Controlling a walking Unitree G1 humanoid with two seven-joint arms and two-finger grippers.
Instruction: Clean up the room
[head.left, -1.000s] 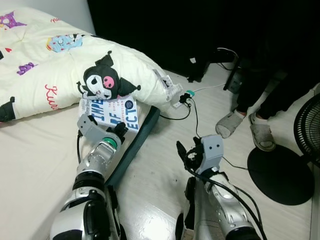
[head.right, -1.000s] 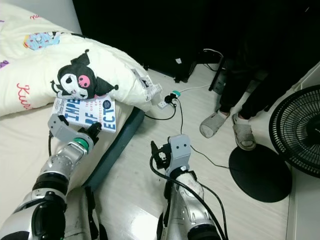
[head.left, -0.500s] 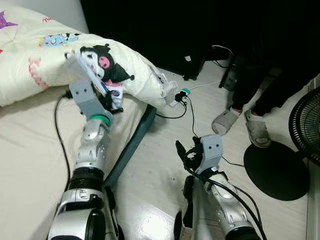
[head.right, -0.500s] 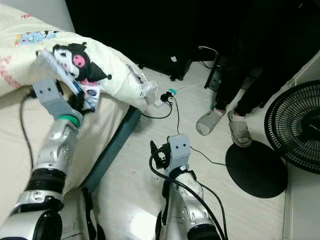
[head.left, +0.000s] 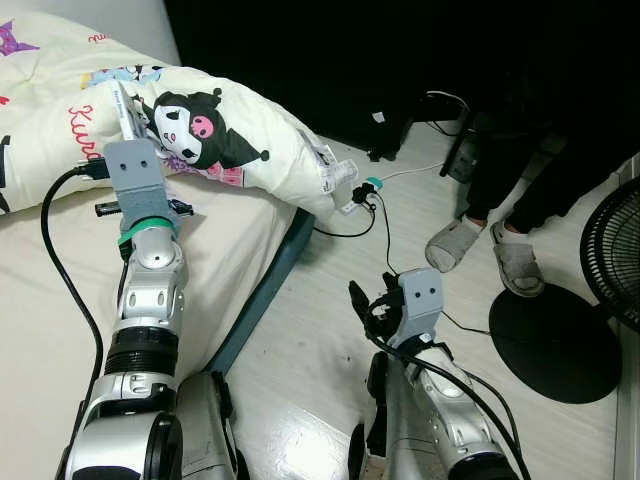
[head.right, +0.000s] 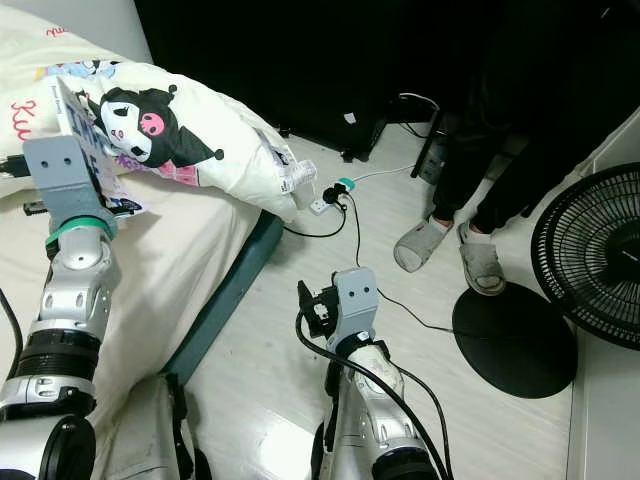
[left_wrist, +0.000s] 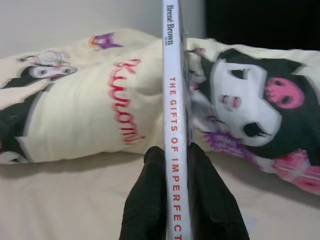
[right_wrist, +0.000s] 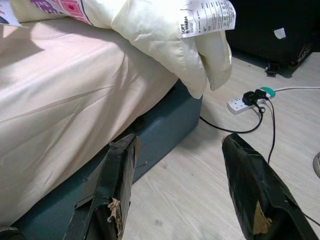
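My left gripper (left_wrist: 176, 167) is shut on a white paperback book (left_wrist: 175, 115), its black fingers (left_wrist: 150, 200) pinching both covers. The spine faces the wrist camera and reads "THE GIFTS OF IMPERFECT". In the head views the book (head.right: 82, 120) stands upright on edge above the bed (head.left: 60, 300), in front of a cream duvet (head.left: 260, 150) printed with a black cartoon character. My right gripper (right_wrist: 180, 185) hangs open and empty low over the wooden floor beside the bed frame (right_wrist: 165, 135); it also appears as the right gripper (head.left: 366, 305) in the left eye view.
A power strip (head.left: 360, 195) with black cables lies on the floor by the bed's corner. A person's feet in slippers (head.left: 455, 245) stand to the right. A standing fan (head.left: 620, 260) with a round black base (head.left: 555, 345) is at the far right.
My left arm lifted the book off the bed's edge and swung it left, turning it from flat to upright on edge. The right arm kept still.
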